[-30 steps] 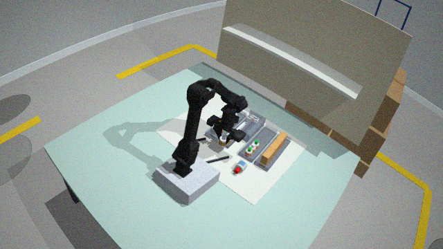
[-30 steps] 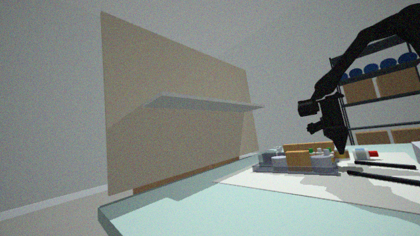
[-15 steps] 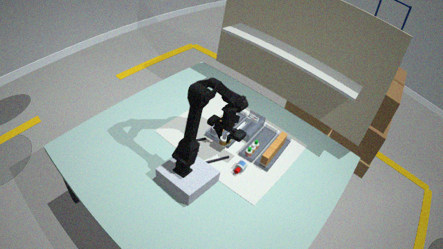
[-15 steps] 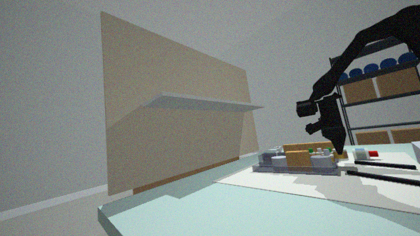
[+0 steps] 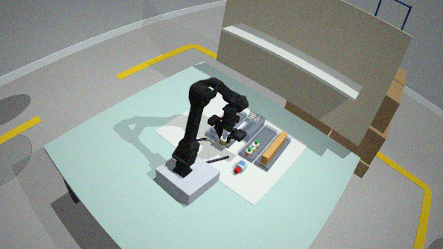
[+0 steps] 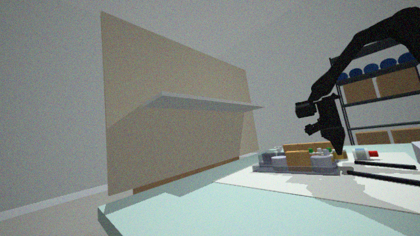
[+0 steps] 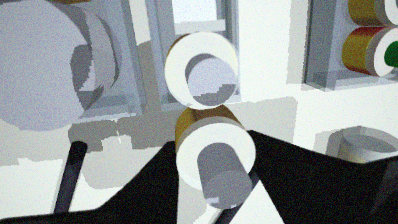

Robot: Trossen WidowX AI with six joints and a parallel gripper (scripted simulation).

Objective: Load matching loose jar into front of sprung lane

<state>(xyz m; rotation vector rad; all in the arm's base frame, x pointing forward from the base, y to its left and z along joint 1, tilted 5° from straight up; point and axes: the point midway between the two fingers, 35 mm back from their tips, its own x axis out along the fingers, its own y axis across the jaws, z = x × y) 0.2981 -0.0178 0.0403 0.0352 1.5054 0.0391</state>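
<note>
Amber jar (image 7: 210, 150) with grey cap is sitting clamped in my end effector (image 7: 216, 167) | hovering just short of the lane mouth, matching jar (image 7: 201, 70) directly ahead | pick done; I am judging insertion, push-back, release remaining.

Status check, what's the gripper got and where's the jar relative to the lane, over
Gripper shut on amber jar. Jar held just in front of the matching lane jar, at the lane's front end. Nothing seen between the two jars.
</note>
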